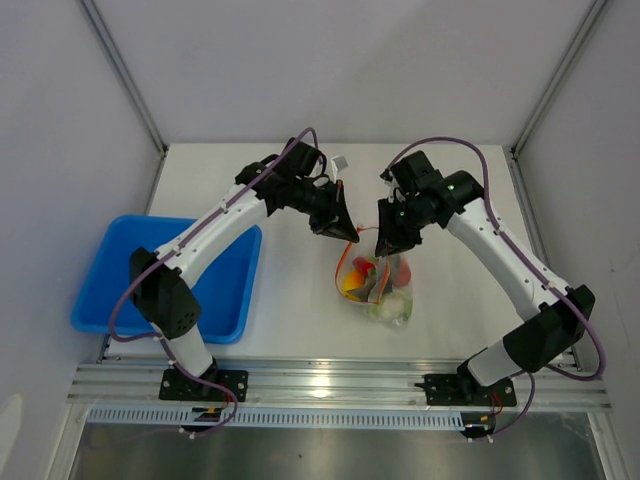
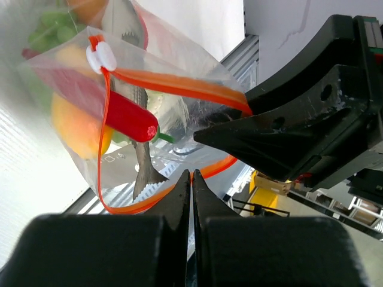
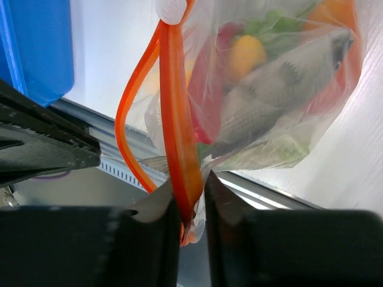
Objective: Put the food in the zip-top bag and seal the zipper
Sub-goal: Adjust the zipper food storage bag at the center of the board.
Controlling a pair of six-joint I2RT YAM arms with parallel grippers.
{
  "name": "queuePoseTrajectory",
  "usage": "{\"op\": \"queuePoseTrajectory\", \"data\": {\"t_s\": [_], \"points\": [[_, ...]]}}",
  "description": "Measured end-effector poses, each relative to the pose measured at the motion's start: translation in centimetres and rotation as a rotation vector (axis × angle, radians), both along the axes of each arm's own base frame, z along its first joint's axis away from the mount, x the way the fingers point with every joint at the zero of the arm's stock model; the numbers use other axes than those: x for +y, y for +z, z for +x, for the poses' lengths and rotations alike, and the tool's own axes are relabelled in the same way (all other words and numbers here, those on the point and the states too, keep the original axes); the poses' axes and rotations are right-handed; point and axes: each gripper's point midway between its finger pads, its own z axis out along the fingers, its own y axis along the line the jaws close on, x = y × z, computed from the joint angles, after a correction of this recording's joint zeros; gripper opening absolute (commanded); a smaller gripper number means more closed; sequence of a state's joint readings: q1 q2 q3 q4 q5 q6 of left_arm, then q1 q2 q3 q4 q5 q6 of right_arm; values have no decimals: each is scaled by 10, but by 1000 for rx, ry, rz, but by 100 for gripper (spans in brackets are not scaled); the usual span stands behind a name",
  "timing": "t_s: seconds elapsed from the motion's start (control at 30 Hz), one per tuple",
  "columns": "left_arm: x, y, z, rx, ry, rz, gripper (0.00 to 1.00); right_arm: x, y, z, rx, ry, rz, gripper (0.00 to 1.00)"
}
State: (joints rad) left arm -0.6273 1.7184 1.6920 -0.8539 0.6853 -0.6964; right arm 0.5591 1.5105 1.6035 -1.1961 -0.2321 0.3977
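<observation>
At the middle of the white table (image 1: 290, 310), between my two arms, was the small clear crinkly zip-top bag (image 1: 392, 303) with the toy food (image 1: 362, 276) inside it. A grey fish (image 2: 142, 161), a red chili (image 2: 128, 116), a yellow-orange fruit (image 2: 72, 125) and green leafy bits (image 2: 51, 27) showed through the film. The thin orange-red zipper strip (image 3: 179, 119) along the bag's mouth gaped in a loop, with its white slider (image 2: 100, 57) at one end. My right gripper (image 3: 191, 206) had its black fingers around that strip, the band loose between them as they opened, a little wider apart than its own thickness. My left gripper (image 2: 191, 176) was closed, its fingertips meeting where the lower run of the strip crossed them. I could not tell whether the strip was caught in them or passed just behind. The two grippers were near each other at the bag's mouth. The blue plastic tray (image 1: 100, 290) lay well apart at the left side of the table.
</observation>
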Motion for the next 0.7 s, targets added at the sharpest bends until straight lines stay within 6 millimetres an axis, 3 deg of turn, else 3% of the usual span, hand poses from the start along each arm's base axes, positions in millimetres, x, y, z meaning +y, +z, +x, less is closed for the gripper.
{"op": "queuePoseTrajectory", "data": {"t_s": [0.23,0.7], "points": [[1,-2,0,-25,-23,0,0,7,11,15,-22,29,9,39],[11,-5,3,-59,-3,73,1,3,9,58,-6,5,-53,38]]}}
